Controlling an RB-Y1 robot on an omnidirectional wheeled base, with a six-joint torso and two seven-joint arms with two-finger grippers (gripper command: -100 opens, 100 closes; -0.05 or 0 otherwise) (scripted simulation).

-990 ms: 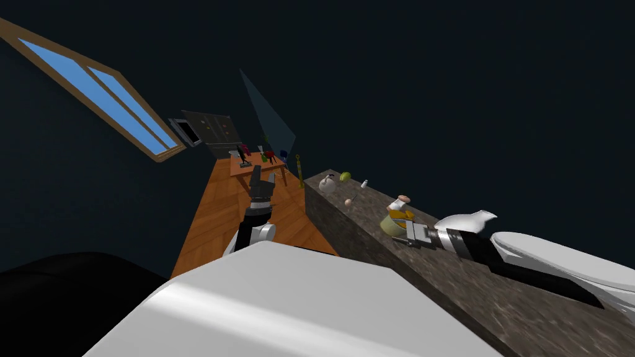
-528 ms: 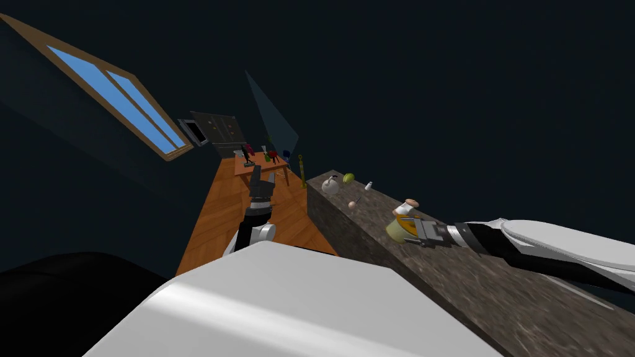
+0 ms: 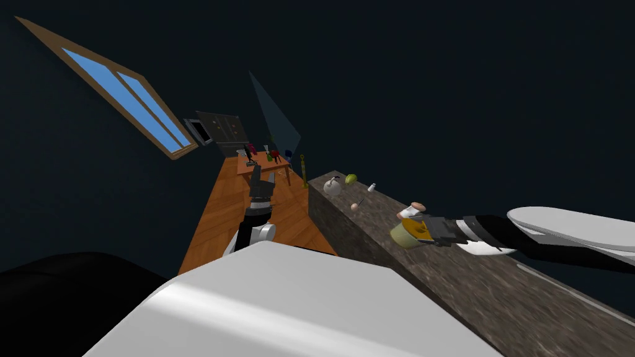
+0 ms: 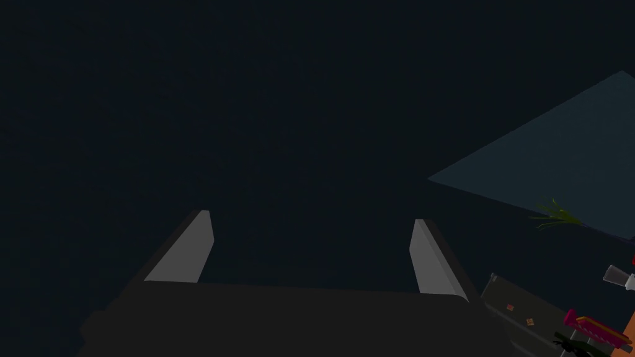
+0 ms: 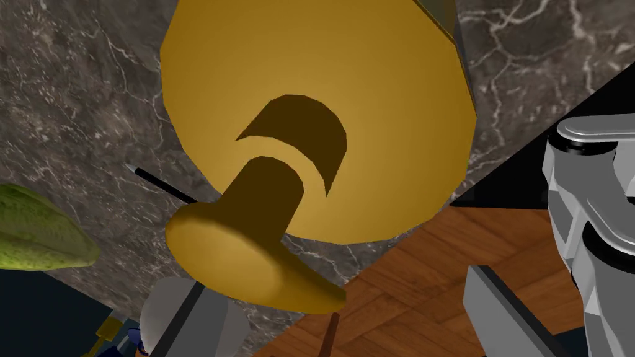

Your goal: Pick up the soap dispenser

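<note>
The bench (image 3: 496,297), a dark stone slab veined with white, stretched away ahead of my right fingers (image 5: 496,310), with its long edge dropping to a wood-plank floor (image 3: 211,223). A yellow soap dispenser (image 5: 322,93) sat over the stone just past those fingers; I couldn't tell whether its base touched. Beyond it, farther from the fingers, lay a thin dark rod (image 5: 158,184). Farther still were a small white bottle (image 3: 371,187) and, near each other, a round white pot (image 3: 333,186) and a green lump (image 3: 351,178).
</note>
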